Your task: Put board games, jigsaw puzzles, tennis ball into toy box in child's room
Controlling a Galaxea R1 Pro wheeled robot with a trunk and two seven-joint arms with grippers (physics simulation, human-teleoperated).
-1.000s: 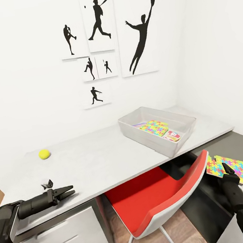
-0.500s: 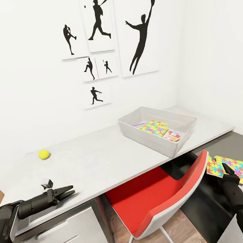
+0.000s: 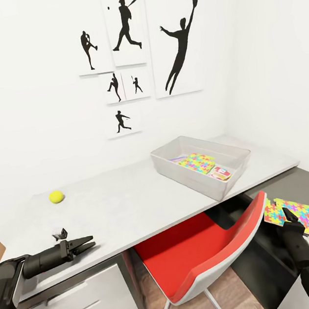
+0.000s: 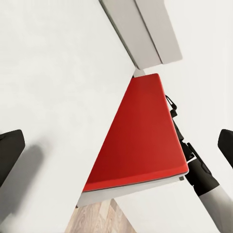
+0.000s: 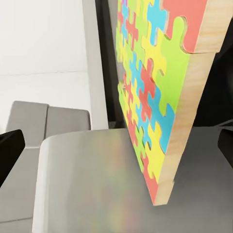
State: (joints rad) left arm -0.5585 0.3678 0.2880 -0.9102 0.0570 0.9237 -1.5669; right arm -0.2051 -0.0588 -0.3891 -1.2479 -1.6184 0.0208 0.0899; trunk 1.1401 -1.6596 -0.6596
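Observation:
The toy box (image 3: 183, 175) stands at the far right of the light grey table (image 3: 123, 208). One jigsaw puzzle (image 3: 196, 162) and a red-and-white board game (image 3: 220, 172) lie inside it. The tennis ball (image 3: 56, 196) rests on the table's far left. A second jigsaw puzzle (image 3: 298, 217) lies on the lower dark-grey section (image 3: 308, 186). My right gripper (image 3: 286, 213) is open at that puzzle's near edge. The right wrist view shows the puzzle (image 5: 150, 97) close ahead, wooden edge towards me, between wide-apart fingertips (image 5: 9, 145). My left gripper (image 3: 90, 242) hovers open over the table's front left.
A red chair (image 3: 203, 246) is pushed under the table between my arms, and its back rises next to the right arm. Pale drawers (image 3: 73, 305) sit below the left gripper. Black silhouette pictures (image 3: 178, 47) hang on the white wall behind.
Hardly anything differs. The whole picture has shifted by a few pixels, and both arms keep their places.

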